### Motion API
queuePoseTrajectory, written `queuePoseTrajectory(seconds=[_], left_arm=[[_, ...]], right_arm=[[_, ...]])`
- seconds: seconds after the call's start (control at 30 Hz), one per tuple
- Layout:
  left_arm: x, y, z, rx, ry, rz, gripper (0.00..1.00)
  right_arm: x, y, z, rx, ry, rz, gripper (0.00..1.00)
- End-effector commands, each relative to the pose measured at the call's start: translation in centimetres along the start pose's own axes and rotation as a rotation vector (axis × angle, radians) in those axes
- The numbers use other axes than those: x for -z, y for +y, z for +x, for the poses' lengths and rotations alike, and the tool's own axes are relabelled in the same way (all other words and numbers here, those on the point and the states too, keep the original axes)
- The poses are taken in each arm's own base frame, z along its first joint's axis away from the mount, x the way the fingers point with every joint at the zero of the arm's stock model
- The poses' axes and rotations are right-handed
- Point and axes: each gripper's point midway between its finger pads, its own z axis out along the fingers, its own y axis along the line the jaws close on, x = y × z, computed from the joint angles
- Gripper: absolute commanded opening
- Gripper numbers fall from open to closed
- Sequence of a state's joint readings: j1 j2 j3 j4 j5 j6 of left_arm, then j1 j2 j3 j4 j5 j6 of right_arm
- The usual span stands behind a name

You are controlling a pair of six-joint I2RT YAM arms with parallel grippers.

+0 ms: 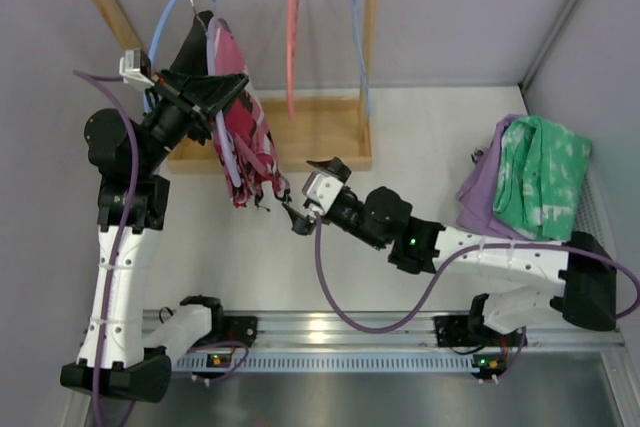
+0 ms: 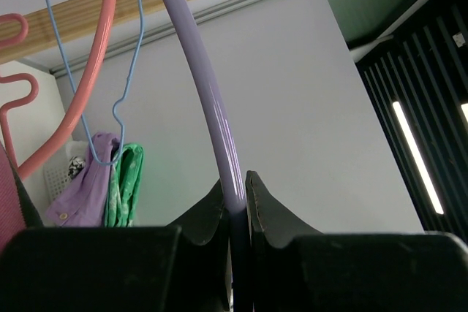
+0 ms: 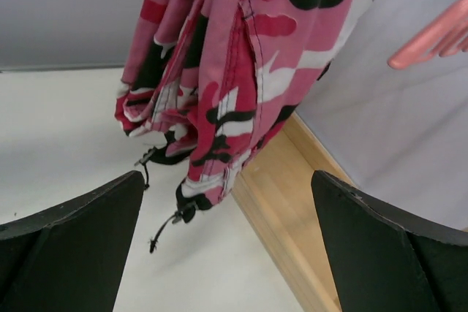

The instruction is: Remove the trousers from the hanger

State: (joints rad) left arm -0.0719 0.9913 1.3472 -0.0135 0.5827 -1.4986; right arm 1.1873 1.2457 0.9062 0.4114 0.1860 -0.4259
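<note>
Magenta-pink with black and white blotches, the trousers [image 1: 245, 142] hang draped over the hanger [image 2: 212, 100], at about 10 o'clock from the middle of the top view. Their dark strings dangle at the low end. The left gripper [image 2: 235, 180] is clenched on the hanger's thin lilac arm, with the plastic pinched between its jaws. At 4 o'clock from the trouser hem, just beside it, the right gripper [image 1: 295, 219] has its jaws spread wide and grasps nothing. In its wrist view the hem and strings show in the gap between the fingers and touch neither. A black garment [image 1: 195, 52] lies against the trousers at their 11 o'clock. Behind them stands a wooden rack [image 1: 320, 132]. A salmon-pink hanger [image 1: 293, 37] hangs from the rack at 2 o'clock of the trousers, and a light-blue hanger [image 1: 175, 7] at 11 o'clock. Well apart, at the table's 3 o'clock edge, a green-and-white cloth [image 1: 545, 177] lies on a lilac cloth [image 1: 490, 187].
</note>
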Motion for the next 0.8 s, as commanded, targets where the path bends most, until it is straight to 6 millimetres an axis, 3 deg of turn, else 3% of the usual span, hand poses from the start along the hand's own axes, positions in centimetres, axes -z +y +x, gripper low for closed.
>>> queuePoseTrajectory(seconds=[0.0, 0.27, 0.47, 0.77], left_arm=[[2.2, -9.1, 0.7, -0.155, -0.029, 0.284, 0.0], [2.5, -6.6, 0.9, -0.107, -0.032, 0.239, 0.0], [2.7, -6.3, 1.0, -0.092, -0.035, 0.234, 0.0], [2.5, -7.0, 0.8, -0.088, -0.04, 0.245, 0.0]], right_arm=[[-1.9, -2.2, -6.5, -0.04, -0.181, 0.137, 0.99], [-4.9, -1.9, -9.4, -0.078, -0.245, 0.156, 0.99], [-6.0, -2.2, -11.2, -0.118, -0.287, 0.178, 0.99], [-8.0, -0.3, -11.1, -0.143, -0.283, 0.145, 0.95]])
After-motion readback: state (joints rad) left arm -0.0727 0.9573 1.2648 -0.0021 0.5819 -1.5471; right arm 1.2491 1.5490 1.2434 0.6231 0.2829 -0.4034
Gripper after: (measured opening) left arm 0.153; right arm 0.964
